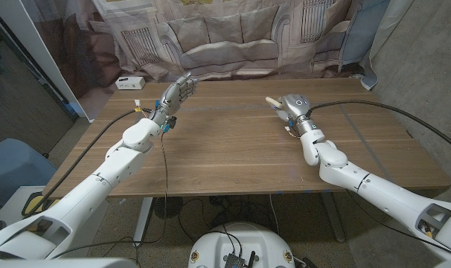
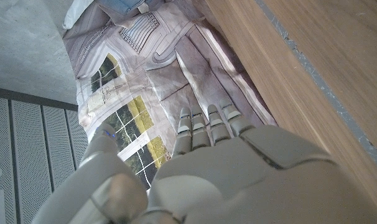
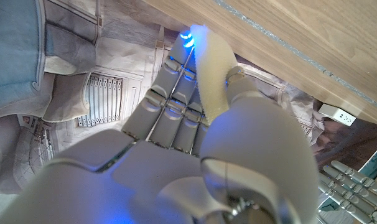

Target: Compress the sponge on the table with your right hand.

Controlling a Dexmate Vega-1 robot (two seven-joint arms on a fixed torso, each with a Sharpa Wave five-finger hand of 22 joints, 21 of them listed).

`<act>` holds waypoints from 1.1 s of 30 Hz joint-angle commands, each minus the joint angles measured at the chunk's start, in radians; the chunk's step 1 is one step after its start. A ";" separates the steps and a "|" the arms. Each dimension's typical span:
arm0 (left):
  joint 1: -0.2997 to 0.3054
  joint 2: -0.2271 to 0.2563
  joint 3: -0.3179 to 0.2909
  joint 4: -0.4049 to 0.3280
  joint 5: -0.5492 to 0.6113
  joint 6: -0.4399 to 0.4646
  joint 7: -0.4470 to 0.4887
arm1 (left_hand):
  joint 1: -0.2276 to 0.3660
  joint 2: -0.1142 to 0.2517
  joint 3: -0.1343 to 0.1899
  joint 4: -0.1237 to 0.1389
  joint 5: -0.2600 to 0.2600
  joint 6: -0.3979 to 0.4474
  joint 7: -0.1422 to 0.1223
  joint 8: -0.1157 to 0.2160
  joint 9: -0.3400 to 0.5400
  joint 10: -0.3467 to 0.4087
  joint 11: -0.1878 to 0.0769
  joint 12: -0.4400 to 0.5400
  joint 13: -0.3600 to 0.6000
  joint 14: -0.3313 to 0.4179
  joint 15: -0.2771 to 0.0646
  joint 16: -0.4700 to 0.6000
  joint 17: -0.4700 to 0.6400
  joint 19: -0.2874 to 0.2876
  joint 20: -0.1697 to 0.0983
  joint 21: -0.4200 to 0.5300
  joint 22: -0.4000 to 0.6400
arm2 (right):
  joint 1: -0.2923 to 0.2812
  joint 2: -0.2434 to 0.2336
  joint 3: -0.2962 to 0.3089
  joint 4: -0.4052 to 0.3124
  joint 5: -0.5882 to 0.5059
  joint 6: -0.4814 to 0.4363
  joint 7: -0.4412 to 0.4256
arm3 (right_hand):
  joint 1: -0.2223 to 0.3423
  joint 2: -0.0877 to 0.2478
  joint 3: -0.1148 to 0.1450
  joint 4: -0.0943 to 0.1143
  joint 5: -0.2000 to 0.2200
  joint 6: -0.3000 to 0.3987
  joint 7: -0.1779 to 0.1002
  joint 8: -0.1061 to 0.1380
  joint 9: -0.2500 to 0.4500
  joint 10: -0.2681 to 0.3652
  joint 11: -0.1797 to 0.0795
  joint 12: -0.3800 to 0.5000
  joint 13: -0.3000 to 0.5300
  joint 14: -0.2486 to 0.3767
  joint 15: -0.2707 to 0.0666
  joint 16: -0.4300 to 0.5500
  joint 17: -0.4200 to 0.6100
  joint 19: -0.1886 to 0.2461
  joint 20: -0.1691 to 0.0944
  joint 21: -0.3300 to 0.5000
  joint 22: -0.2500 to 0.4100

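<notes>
A cream sponge (image 1: pixel 272 100) sticks out of my right hand (image 1: pixel 294 106) over the far right part of the wooden table (image 1: pixel 233 149). In the right wrist view the sponge (image 3: pixel 210 71) is squeezed thin between the thumb and the fingers (image 3: pixel 170 93) of my right hand (image 3: pixel 195 143). The sponge does not touch the tabletop. My left hand (image 1: pixel 178 92) is raised over the far left of the table with its fingers stretched out and apart, holding nothing. In the left wrist view my left hand (image 2: pixel 207 168) is likewise spread and holds nothing.
A white socket box (image 1: pixel 129 82) lies at the table's far left corner, also seen as a white box (image 3: pixel 338 115) in the right wrist view. A printed cloth backdrop (image 1: pixel 225 37) hangs behind the far edge. A thin cable (image 1: pixel 164 160) runs down across the table's left side.
</notes>
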 commanded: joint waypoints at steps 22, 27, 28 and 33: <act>0.039 0.010 -0.016 -0.038 0.000 -0.003 0.026 | 0.008 0.006 -0.001 0.000 0.005 0.005 0.002 -0.002 0.004 0.004 0.001 -0.001 0.005 0.012 -0.001 0.001 0.003 0.000 -0.006 -0.002 0.004 | 0.064 -0.010 -0.097 0.066 -0.152 -0.009 0.100 | -0.021 -0.005 -0.014 0.000 0.000 -0.022 -0.010 0.001 0.001 -0.012 -0.007 -0.009 0.000 -0.038 -0.018 -0.009 0.008 -0.015 0.004 0.001 0.000; 0.045 0.012 -0.018 -0.045 0.000 -0.001 0.029 | 0.008 0.006 -0.002 0.000 0.005 0.005 0.002 -0.002 0.004 0.005 -0.001 0.000 0.005 0.011 -0.001 0.001 0.003 0.000 -0.006 -0.002 0.004 | 0.069 -0.010 -0.105 0.075 -0.164 -0.007 0.111 | -0.028 -0.005 -0.017 0.003 0.000 -0.022 -0.012 0.002 0.001 -0.010 -0.013 -0.008 0.001 -0.037 -0.018 -0.010 0.007 -0.016 0.003 0.001 0.000; 0.046 0.013 -0.018 -0.046 0.001 -0.001 0.030 | 0.008 0.006 -0.002 0.000 0.005 0.006 0.003 -0.001 0.004 0.005 -0.002 0.000 0.005 0.011 -0.001 0.001 0.003 -0.001 -0.006 -0.002 0.004 | 0.069 -0.011 -0.106 0.076 -0.166 -0.006 0.111 | -0.028 -0.005 -0.018 0.004 0.000 -0.022 -0.012 0.002 0.001 -0.010 -0.015 -0.008 0.001 -0.037 -0.018 -0.010 0.007 -0.016 0.003 0.001 0.000; 0.050 0.016 -0.020 -0.053 0.000 0.001 0.031 | 0.008 0.006 -0.002 0.000 0.005 0.006 0.003 -0.001 0.004 0.005 -0.001 0.000 0.005 0.011 0.000 0.001 0.003 -0.001 -0.006 -0.002 0.004 | 0.073 -0.010 -0.113 0.082 -0.176 -0.006 0.123 | -0.031 -0.004 -0.019 0.004 0.001 -0.023 -0.014 0.003 0.001 -0.013 -0.014 -0.010 0.000 -0.037 -0.022 -0.011 0.008 -0.016 0.002 0.002 0.000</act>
